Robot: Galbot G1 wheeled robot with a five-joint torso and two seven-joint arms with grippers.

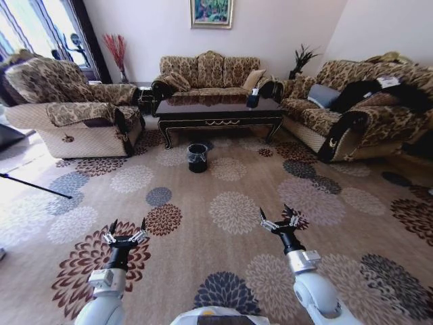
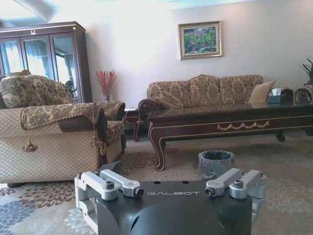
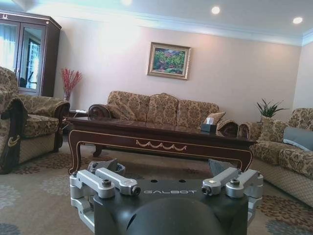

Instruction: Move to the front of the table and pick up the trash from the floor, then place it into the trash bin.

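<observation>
The dark glossy table (image 1: pixel 216 108) stands far ahead, in front of the back sofa, and its gold scroll shows in the left wrist view (image 2: pixel 242 126). Just before the table, the small black trash bin (image 1: pixel 197 157) with a clear liner sits on the flowered floor (image 1: pixel 230 189); the left wrist view shows the trash bin (image 2: pixel 215 161) near the table's leg. I cannot make out the trash anywhere on the carpet. My left gripper (image 1: pixel 126 230) and right gripper (image 1: pixel 279 217) hover high over the carpet, well short of the bin. Both are open and hold nothing.
An armchair (image 1: pixel 67 108) stands at the left, a sofa (image 1: pixel 210 71) behind the table and another sofa (image 1: pixel 358 108) at the right. A dark tissue box (image 1: pixel 253 99) sits on the table. A thin dark rod (image 1: pixel 34 185) lies on the floor at the left. Wide carpet stretches between me and the bin.
</observation>
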